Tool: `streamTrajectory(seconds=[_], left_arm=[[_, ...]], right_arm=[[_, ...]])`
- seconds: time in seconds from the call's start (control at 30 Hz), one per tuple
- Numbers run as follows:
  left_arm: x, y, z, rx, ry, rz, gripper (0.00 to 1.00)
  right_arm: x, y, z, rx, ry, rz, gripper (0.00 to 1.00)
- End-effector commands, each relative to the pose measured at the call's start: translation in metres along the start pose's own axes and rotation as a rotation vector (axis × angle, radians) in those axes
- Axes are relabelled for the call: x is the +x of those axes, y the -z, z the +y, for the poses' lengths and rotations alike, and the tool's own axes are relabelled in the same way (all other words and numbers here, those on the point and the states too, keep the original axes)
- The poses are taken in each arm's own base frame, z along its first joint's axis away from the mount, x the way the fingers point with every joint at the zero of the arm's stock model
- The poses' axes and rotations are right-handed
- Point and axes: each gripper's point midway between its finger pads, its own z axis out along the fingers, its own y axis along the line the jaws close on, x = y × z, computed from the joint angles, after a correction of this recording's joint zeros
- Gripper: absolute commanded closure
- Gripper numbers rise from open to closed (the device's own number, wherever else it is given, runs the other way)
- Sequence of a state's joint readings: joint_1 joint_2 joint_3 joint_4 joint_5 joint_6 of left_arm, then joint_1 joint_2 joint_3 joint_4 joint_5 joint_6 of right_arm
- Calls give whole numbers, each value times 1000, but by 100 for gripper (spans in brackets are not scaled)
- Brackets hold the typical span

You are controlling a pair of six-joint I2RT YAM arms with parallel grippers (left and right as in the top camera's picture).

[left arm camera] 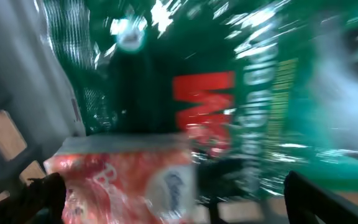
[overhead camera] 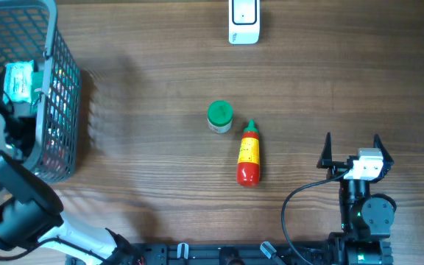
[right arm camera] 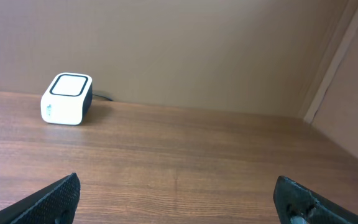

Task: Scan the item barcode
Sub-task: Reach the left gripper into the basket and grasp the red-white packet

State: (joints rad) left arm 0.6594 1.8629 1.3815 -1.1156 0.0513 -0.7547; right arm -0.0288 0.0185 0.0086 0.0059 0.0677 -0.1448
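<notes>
Below, wooden table (right arm camera: 197,162); behind scanner (right arm camera: 67,99), tan wall (right arm camera: 179,50).

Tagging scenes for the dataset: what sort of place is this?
Probably a mock shop checkout on a lab bench: a white barcode scanner at the far edge, a grey wire basket of packaged goods, and a sauce bottle and green-lidded jar loose on the wooden table.

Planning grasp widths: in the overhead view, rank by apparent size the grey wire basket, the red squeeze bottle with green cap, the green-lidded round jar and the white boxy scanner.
1. Grey wire basket
2. Red squeeze bottle
3. White boxy scanner; the scanner is cropped at the top edge.
4. Green-lidded round jar
</notes>
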Motion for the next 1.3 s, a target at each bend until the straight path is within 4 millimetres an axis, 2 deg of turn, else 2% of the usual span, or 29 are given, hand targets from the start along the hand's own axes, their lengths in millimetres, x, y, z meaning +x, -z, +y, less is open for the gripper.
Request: streamTrajectory(seconds=[0.0, 0.13, 0.2, 0.27, 0.4, 0.5, 0.63, 0.83, 0.87, 0.97, 1.07, 1.17, 1.2, 1.23, 1.27], left_arm=[[13, -23, 13, -27, 18, 35, 0], [18, -44, 20, -31, 19, 39, 0], [20, -50, 22, -29, 18, 37, 15], [20, -51, 23, -31, 18, 38, 39], [18, -45, 20, -19, 17, 28, 68], [15, -31, 16, -6, 16, 15, 81], [8, 7, 10, 18, 12, -34, 82], [1, 88, 2, 102, 9, -139, 76], [1, 109, 0, 135, 7, -168, 79], [2, 153, -7, 235, 0, -233, 87], [14, 208, -17, 408, -15, -293, 93], [34, 243, -17, 528, -20, -338, 96], [39, 252, -16, 549, -33, -366, 92], [42, 260, -14, 560, -42, -399, 80], [43, 265, -14, 562, -49, -433, 48]], right_arm=[[-2, 0, 3, -15, 12, -10, 0], [-2, 0, 3, -15, 12, -10, 0], [-2, 0, 3, -15, 12, -10, 0], [-2, 0, 3, -15, 12, -10, 0], [-2, 0, 3, -15, 11, -10, 0], [-2, 0, 3, -15, 12, -10, 0], [-2, 0, 3, -15, 12, -10, 0], [-2, 0, 3, -15, 12, -10, 0], [-2, 0, 3, -15, 11, -10, 0], [-2, 0, 3, -15, 12, -10, 0], [-2, 0, 3, -15, 12, -10, 0], [-2, 0, 3, -15, 12, -10, 0], [-2, 0, 3, -15, 12, -10, 0], [-2, 0, 3, -15, 12, -10, 0], [-2, 0, 3, -15, 12, -10, 0]])
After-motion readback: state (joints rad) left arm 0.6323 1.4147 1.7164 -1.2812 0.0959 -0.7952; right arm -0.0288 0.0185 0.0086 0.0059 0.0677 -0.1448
